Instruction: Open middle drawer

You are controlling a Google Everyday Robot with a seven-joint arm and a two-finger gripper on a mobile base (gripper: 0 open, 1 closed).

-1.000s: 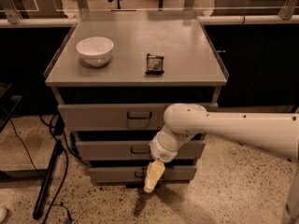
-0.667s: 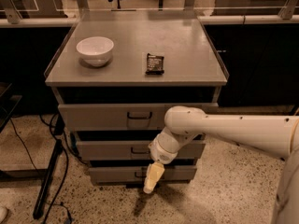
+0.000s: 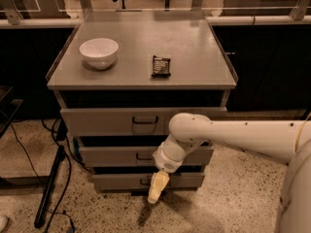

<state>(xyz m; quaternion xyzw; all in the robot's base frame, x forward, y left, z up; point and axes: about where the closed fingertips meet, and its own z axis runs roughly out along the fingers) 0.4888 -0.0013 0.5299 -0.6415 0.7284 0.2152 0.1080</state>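
The middle drawer [image 3: 109, 156] is sitting in the grey cabinet [image 3: 68, 130], between the taller top drawer [image 3: 97, 121] above it and the bottom drawer [image 3: 116, 181] below it. Its front is lying about in line with the other two, so it is looking shut. Its small dark handle [image 3: 144, 157] is showing just left of the robot's wrist.

The white arm [image 3: 243, 135] is reaching in from the right of the middle drawer and crossing the right half of its front. The hand [image 3: 158, 188] is hanging below the middle drawer's handle, pointing down across the bottom drawer's front towards the speckled floor [image 3: 233, 203]. It is not touching the middle drawer's handle. Whether the hand is clenched or released, I cannot tell.

Well above the middle drawer, the worktop [image 3: 199, 42] is carrying a white bowl [image 3: 98, 52] and a dark packet [image 3: 161, 65].

Judging by this, nothing of the task is done: the hand is needing to rise to the handle, catch it and pull outward.
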